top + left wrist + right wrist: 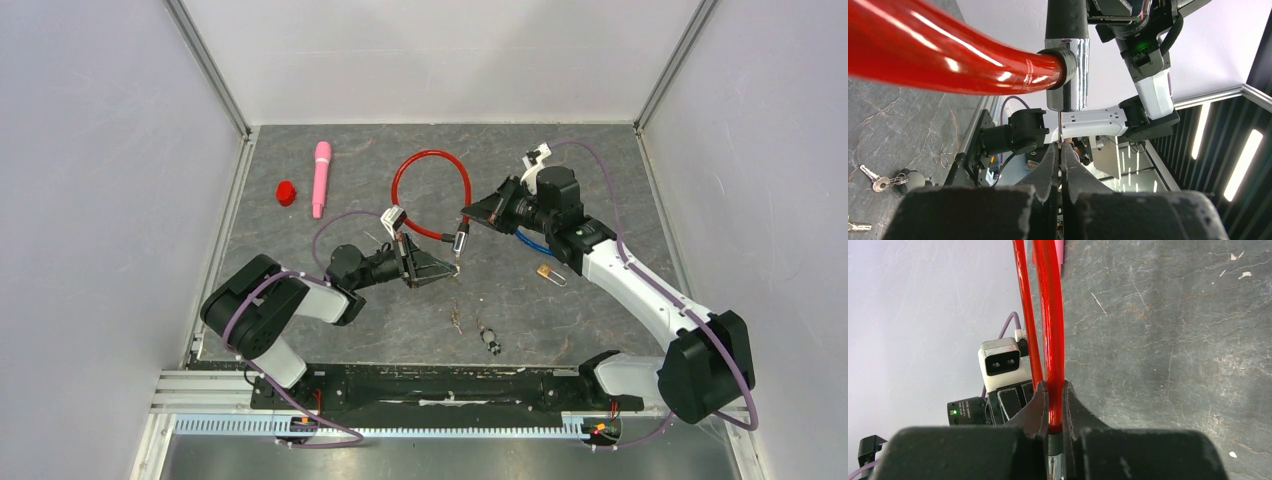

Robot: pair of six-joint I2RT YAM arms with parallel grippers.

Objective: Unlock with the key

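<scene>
A red cable lock [430, 165] loops over the mat, and its chrome lock cylinder [461, 242] hangs in the air between my two arms. In the left wrist view the cylinder [1068, 80] stands straight above my left gripper [1060, 148]. That gripper is shut on a thin key [1060, 127] whose blade runs up into the cylinder's lower end. My right gripper [1054, 392] is shut on the red cable [1049, 325] just where it meets the black collar. In the top view the right gripper [472, 214] is above the cylinder and the left gripper [452, 266] is just below it.
A small brass padlock [548, 272] lies on the mat beside the right forearm. Loose keys on a ring [489, 340] lie near the front edge, also seen as keys [879, 183]. A pink cylinder [321, 178] and a red cap [286, 193] sit at the back left.
</scene>
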